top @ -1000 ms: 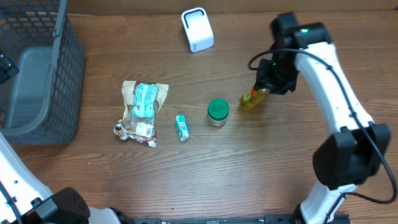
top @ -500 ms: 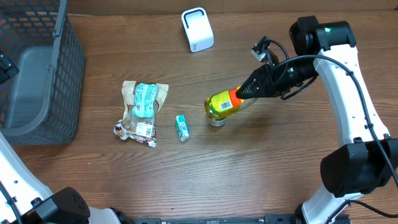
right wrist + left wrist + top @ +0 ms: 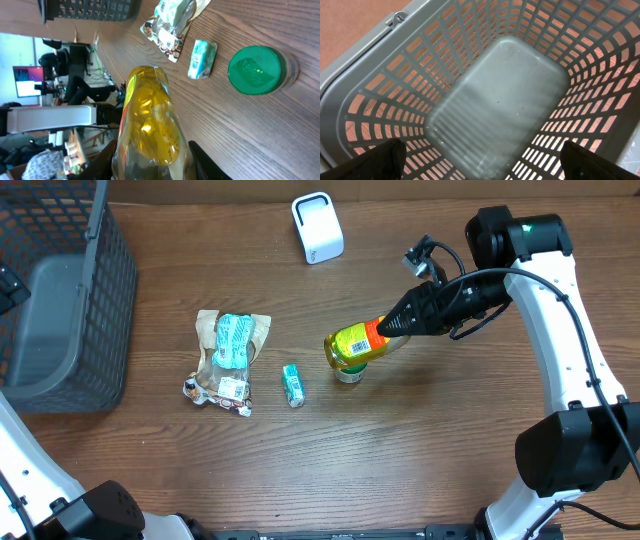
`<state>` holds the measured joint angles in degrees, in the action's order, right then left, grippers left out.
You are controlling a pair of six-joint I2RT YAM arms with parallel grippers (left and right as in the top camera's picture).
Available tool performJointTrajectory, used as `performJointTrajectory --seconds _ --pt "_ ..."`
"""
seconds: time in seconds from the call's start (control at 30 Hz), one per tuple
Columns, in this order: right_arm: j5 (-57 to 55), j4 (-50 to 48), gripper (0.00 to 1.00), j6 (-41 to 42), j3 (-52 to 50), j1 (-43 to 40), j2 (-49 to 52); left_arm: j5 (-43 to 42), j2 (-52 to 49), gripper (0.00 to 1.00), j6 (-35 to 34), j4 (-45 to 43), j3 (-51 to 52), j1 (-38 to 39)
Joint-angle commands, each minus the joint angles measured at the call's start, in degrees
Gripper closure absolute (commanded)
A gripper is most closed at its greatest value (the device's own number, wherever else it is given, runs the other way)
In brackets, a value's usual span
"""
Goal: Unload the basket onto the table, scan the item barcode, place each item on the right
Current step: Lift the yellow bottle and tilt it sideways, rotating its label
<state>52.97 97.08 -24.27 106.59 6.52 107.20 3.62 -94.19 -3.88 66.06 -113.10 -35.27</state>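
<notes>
A yellow bottle [image 3: 356, 346] with an orange-and-yellow label hangs on its side above the table, its base pointing left. A white patch on the label faces up. My right gripper [image 3: 396, 325] is shut on its neck end. In the right wrist view the bottle [image 3: 150, 120] fills the space between the two dark fingers [image 3: 106, 156]. The white scanner [image 3: 317, 227] stands at the back of the table, well behind the bottle. My left gripper [image 3: 487, 165] hovers open over the grey basket [image 3: 370, 55], nothing between its fingers.
A green-lidded jar [image 3: 349, 371] stands just under the bottle's base. To its left lie a small teal packet [image 3: 292, 384] and a brown-and-teal snack bag [image 3: 230, 348]. The basket [image 3: 60, 300] occupies the far left of the table.
The right arm swung the bottle from hanging near the table to lying horizontal, base to the left. In the last half second it drifted slightly further left. The left arm has not moved.
</notes>
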Motion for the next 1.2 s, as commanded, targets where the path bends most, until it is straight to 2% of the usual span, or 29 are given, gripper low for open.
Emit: performJointTrajectory --seconds 0.0,0.4,0.7,1.17 --pt "3.3 0.0 0.85 2.0 -0.7 0.3 -3.2 -0.5 -0.4 0.01 1.1 0.0 -1.0 0.0" --pt "6.5 0.0 0.84 0.3 -10.5 0.3 -13.8 -0.5 -0.4 0.00 1.1 0.0 -1.0 0.0" --pt "11.7 -3.2 0.84 -1.6 -16.5 0.3 -14.2 -0.5 -0.4 0.01 1.1 0.0 -1.0 0.0" --pt "11.8 -6.8 0.83 -1.5 -21.0 0.3 -14.2 -0.5 -0.4 0.01 1.1 0.0 -1.0 0.0"
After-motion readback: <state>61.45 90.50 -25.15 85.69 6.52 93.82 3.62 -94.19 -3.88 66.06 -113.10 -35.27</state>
